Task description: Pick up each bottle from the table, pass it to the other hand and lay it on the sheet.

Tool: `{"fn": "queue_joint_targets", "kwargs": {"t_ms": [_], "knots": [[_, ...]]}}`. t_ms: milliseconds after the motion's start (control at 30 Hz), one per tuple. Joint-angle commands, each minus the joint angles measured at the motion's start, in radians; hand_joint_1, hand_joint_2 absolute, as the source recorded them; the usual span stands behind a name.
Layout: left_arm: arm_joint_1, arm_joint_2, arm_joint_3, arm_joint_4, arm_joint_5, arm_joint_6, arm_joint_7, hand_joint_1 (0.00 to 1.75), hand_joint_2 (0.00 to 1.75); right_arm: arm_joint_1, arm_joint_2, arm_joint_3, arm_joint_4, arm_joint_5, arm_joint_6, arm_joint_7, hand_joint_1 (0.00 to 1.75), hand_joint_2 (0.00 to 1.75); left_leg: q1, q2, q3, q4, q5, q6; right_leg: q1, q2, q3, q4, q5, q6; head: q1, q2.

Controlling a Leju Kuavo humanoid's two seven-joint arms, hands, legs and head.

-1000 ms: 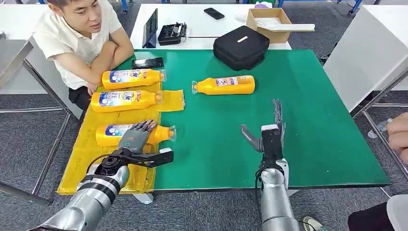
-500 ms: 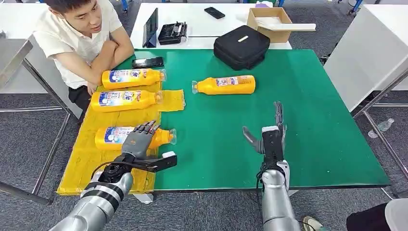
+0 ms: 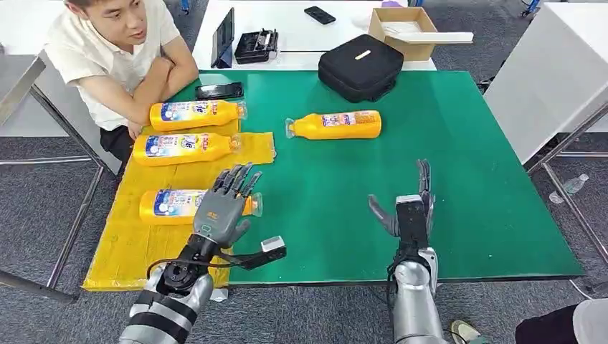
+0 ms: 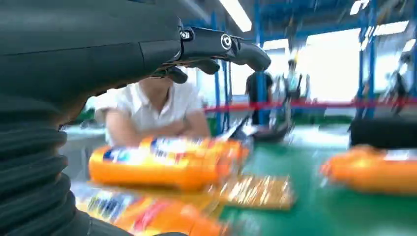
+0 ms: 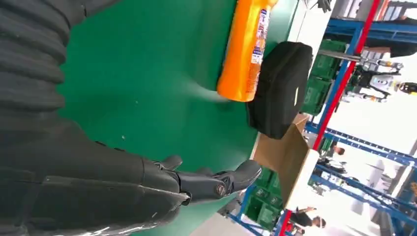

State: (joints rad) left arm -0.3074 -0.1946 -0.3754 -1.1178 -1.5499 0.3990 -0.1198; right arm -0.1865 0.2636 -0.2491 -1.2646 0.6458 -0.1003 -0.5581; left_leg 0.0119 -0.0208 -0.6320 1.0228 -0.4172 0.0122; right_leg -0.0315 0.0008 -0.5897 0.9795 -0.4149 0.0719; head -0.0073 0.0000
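Note:
Three orange bottles lie on the yellow sheet (image 3: 136,244): a far one (image 3: 193,114), a middle one (image 3: 185,148) and a near one (image 3: 168,206). A fourth orange bottle (image 3: 335,125) lies on its side on the green table (image 3: 466,179), cap to the left. My left hand (image 3: 222,208) hovers with fingers spread over the near bottle's cap end, holding nothing. My right hand (image 3: 410,211) stands open, fingers pointing away, near the table's front edge, well short of the fourth bottle. The right wrist view shows that bottle (image 5: 246,54) beyond my right hand (image 5: 123,182). The left wrist view shows a sheet bottle (image 4: 162,162), blurred.
A person sits at the far left corner with arms folded on the table edge. A black phone (image 3: 219,90) lies by the far bottle. A black bag (image 3: 358,67) stands at the table's back edge. A cardboard box (image 3: 405,29) sits on the white table behind.
My left hand has risen off the near bottle and shifted right, fingers spreading wider. My right hand has barely moved. A person's hand at the right edge has gone.

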Motion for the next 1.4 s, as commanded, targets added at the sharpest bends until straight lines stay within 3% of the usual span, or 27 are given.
{"fn": "queue_joint_targets", "kwargs": {"t_ms": [33,67,233,267,300,333,400,433,567,600,700,733,767,800,1133,1400], "knots": [[0.185,-0.019,-0.093,-0.419,0.280,0.034,-0.100,0.00,1.75,0.061,0.028,0.014,-0.115,-0.104,0.211,0.100,0.00,1.75,0.000,0.002,0.001,0.001,-0.002,0.000,0.001,0.001,0.001,0.000,-0.001,-0.003,0.000,0.000],[0.213,-0.028,-0.073,-0.450,0.397,0.019,-0.141,0.00,1.75,0.082,0.016,0.049,-0.122,-0.102,0.231,0.118,0.00,1.75,0.000,0.002,0.000,0.001,-0.002,0.000,0.000,0.001,0.000,0.000,-0.001,-0.002,0.000,0.000],[0.221,-0.027,-0.056,-0.452,0.404,0.011,-0.158,0.00,1.75,0.094,0.007,0.062,-0.116,-0.113,0.218,0.116,0.00,1.75,0.000,0.003,0.000,0.000,-0.002,0.000,0.001,0.001,-0.001,0.000,-0.001,-0.003,0.000,0.000],[0.231,-0.054,-0.036,-0.441,0.548,-0.030,-0.192,0.00,1.75,0.095,-0.005,0.077,-0.103,-0.130,0.251,0.141,0.00,0.00,0.000,0.003,0.001,0.000,-0.003,0.000,0.001,0.001,0.001,0.000,-0.002,-0.004,0.000,0.000],[0.260,-0.082,0.013,-0.426,0.710,-0.104,-0.238,0.00,1.75,0.124,-0.013,0.094,-0.122,-0.151,0.259,0.164,0.00,0.00,0.000,0.002,0.000,0.000,-0.002,0.000,0.001,0.001,0.000,0.000,-0.001,-0.003,0.000,0.000],[0.273,-0.093,0.031,-0.405,0.743,-0.121,-0.252,0.00,1.75,0.145,-0.022,0.111,-0.142,-0.145,0.252,0.159,0.00,1.75,0.000,0.002,0.000,-0.001,-0.002,0.000,0.001,0.000,0.000,-0.001,-0.001,-0.003,0.000,0.000],[0.316,-0.142,0.080,-0.363,0.860,-0.198,-0.245,0.00,1.75,0.194,-0.075,0.198,-0.220,0.143,0.054,0.157,0.00,1.75,0.001,0.002,0.002,-0.001,-0.002,0.000,0.001,0.001,0.002,-0.002,-0.002,-0.003,0.000,0.000],[0.322,-0.155,0.094,-0.348,0.943,-0.262,-0.218,0.00,1.75,0.211,-0.095,0.221,-0.249,0.241,0.008,0.185,0.00,1.75,0.000,0.001,0.001,-0.001,-0.002,0.000,0.001,0.000,0.001,-0.001,-0.001,-0.002,0.000,0.000],[0.314,-0.155,0.084,-0.324,0.950,-0.257,-0.221,0.00,1.75,0.218,-0.098,0.218,-0.271,0.244,0.011,0.188,0.00,1.75,0.000,0.001,0.002,-0.001,-0.002,0.000,0.000,-0.001,0.002,-0.001,-0.002,-0.003,0.000,0.000],[0.316,-0.155,0.083,-0.314,1.069,-0.291,-0.168,0.00,1.75,0.218,-0.143,0.254,-0.259,0.414,-0.088,0.222,0.00,1.75,0.000,0.001,0.000,-0.001,-0.002,0.000,0.000,0.000,0.000,-0.001,-0.002,-0.003,0.000,0.000],[0.323,-0.155,0.082,-0.298,1.137,-0.285,-0.161,0.00,1.75,0.218,-0.167,0.251,-0.245,0.476,-0.106,0.240,0.00,1.75,0.000,0.000,0.001,-0.001,-0.002,0.000,0.001,-0.001,0.002,-0.002,-0.001,-0.003,0.000,0.000],[0.323,-0.155,0.081,-0.297,1.157,-0.279,-0.144,0.00,0.00,0.221,-0.183,0.256,-0.236,0.528,-0.122,0.259,0.00,1.75,0.000,0.001,0.000,-0.001,-0.001,0.000,0.001,-0.001,0.000,-0.002,-0.001,-0.002,0.000,0.000],[0.322,-0.155,0.073,-0.295,1.190,-0.286,-0.119,0.00,0.00,0.224,-0.192,0.253,-0.229,0.532,-0.128,0.262,0.00,1.75,0.000,0.001,0.003,-0.001,-0.003,0.001,0.001,-0.001,0.003,-0.003,-0.002,-0.004,0.000,0.000],[0.323,-0.155,0.069,-0.297,1.206,-0.291,-0.115,0.00,1.75,0.224,-0.202,0.255,-0.220,0.559,-0.131,0.274,0.00,1.75,0.000,0.001,0.001,-0.001,-0.002,0.001,0.001,0.000,0.001,-0.002,-0.001,-0.003,0.000,0.000],[0.309,-0.143,0.067,-0.297,1.310,-0.450,-0.141,0.00,1.75,0.133,-0.266,0.245,-0.034,0.567,-0.092,0.312,0.00,1.75,0.000,0.002,0.001,-0.001,-0.002,0.000,0.001,0.001,0.001,-0.002,-0.001,-0.003,0.000,0.000],[0.302,-0.146,0.048,-0.300,1.257,-0.443,-0.160,0.00,1.75,0.109,-0.282,0.234,0.046,0.557,-0.078,0.313,0.00,1.75,0.000,0.001,0.001,-0.001,-0.002,0.000,0.001,0.000,0.001,-0.002,-0.001,-0.002,0.000,0.000]]}}
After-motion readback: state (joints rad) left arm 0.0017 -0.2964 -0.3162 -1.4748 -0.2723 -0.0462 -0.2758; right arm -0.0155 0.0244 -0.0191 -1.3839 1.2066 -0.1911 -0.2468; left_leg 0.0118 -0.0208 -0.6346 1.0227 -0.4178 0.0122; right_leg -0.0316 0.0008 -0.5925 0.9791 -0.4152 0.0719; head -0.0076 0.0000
